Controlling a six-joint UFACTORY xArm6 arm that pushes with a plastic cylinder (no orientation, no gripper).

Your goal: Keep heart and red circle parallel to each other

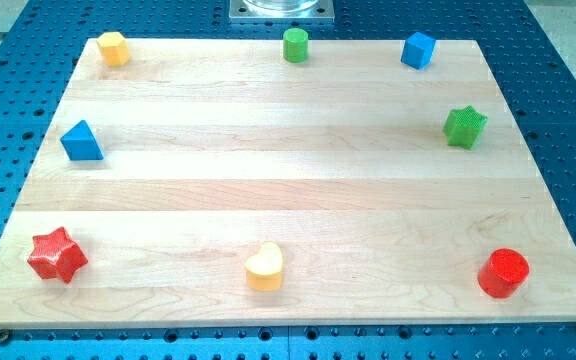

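Observation:
A yellow heart [264, 267] lies near the view's bottom edge of the wooden board, a little left of the middle. A red circle [503, 273] stands at the view's bottom right corner of the board, at about the same height in the view as the heart. The two are far apart, with bare wood between them. The tip of my rod just shows at the right edge of this view.
A red star [57, 255] is at the bottom left. A blue triangle [81, 141] is at the left. A yellow hexagon [114, 48], a green cylinder [295, 45] and a blue cube [418, 50] line the top edge. A green star [464, 126] is at the right. The wooden board [288, 170] lies on a blue perforated table.

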